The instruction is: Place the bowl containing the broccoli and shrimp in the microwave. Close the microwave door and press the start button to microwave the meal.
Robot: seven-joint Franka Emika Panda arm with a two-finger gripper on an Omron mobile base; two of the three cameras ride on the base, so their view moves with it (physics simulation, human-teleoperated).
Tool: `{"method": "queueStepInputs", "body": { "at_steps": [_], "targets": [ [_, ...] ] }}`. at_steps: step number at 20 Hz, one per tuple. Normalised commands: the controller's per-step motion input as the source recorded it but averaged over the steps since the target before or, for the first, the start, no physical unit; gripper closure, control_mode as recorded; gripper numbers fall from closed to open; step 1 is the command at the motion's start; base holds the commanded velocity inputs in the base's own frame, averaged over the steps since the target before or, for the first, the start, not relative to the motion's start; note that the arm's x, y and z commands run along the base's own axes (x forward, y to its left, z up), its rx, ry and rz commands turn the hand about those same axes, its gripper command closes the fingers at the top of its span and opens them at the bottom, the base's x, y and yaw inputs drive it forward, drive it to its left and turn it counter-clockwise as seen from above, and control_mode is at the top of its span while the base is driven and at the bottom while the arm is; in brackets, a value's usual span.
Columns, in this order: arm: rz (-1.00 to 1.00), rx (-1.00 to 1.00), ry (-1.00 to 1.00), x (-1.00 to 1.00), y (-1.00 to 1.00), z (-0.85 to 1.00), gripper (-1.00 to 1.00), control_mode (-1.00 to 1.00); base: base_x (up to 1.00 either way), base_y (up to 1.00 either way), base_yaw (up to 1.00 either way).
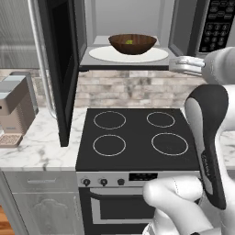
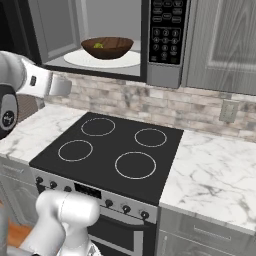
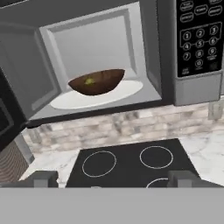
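bowl: dark wood-grain bowl [image 1: 132, 43] sits on the white turntable plate [image 1: 131, 55] inside the microwave [image 3: 144, 57], roughly centred on the plate, upright.
meal: yellow-green broccoli [image 2: 99, 45] visible inside the bowl; shrimp hidden below the rim, can't confirm it.
gripper: gripper [image 3: 116, 179] jaws spread wide, nothing between them, well clear of the bowl and in front of the cavity, above the stove [image 1: 137, 137].
door: microwave door [image 1: 62, 69] swung fully open to the left, edge-on to the left base camera, long silver bar handle [image 1: 42, 59] on its outer edge.
step (judgement): bowl placement looks done; door close and start press not yet done.
door handling (judgement): rigid hinged panel, likely light and free-swinging. Better to push on the flat outer face or outer edge near the handle than to pinch the bar; the bar looks smooth and could slip.
bowl handling (judgement): stiff, shallow, light; rim is the only real grip point, and a nudge could slide it on the smooth plate. Leave it alone.
keypad: black keypad panel [image 2: 167, 27] right of the cavity; digits 1–9 and 0 readable in the hand view, other button labels too small to read. Start button not identifiable.
brands: none legible.
countertop: marble countertop [image 2: 215, 175] both sides of the stove; coffee machine [image 1: 13, 108] at left.
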Motion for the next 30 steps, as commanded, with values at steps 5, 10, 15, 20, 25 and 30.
{"method": "queueStepInputs", "body": {
  "at_steps": [5, 10, 15, 20, 25, 30],
  "targets": [
    [0.25, -0.75, 0.3, -0.72, 0.41, -0.04, -1.0, -1.0, 0.0, 0.0, 0.0],
    [0.08, -0.48, -0.02, -0.51, 0.17, -0.64, -1.0, -1.0, 0.0, 0.0, 0.0],
    [0.03, -0.27, -0.1, -0.49, 0.0, -0.88, -1.0, -1.0, 0.0, 0.0, 0.0],
    [0.0, -0.2, -0.11, -0.16, 0.24, -0.41, -1.0, -1.0, 0.0, 0.0, 0.0],
    [0.0, -0.15, -0.04, -0.22, 0.56, 0.2, -1.0, -1.0, 0.0, 0.0, 0.0],
    [0.0, -0.23, 0.0, -0.36, 0.73, 0.39, -1.0, -1.0, 0.0, 0.0, 0.0]
  ]
}}
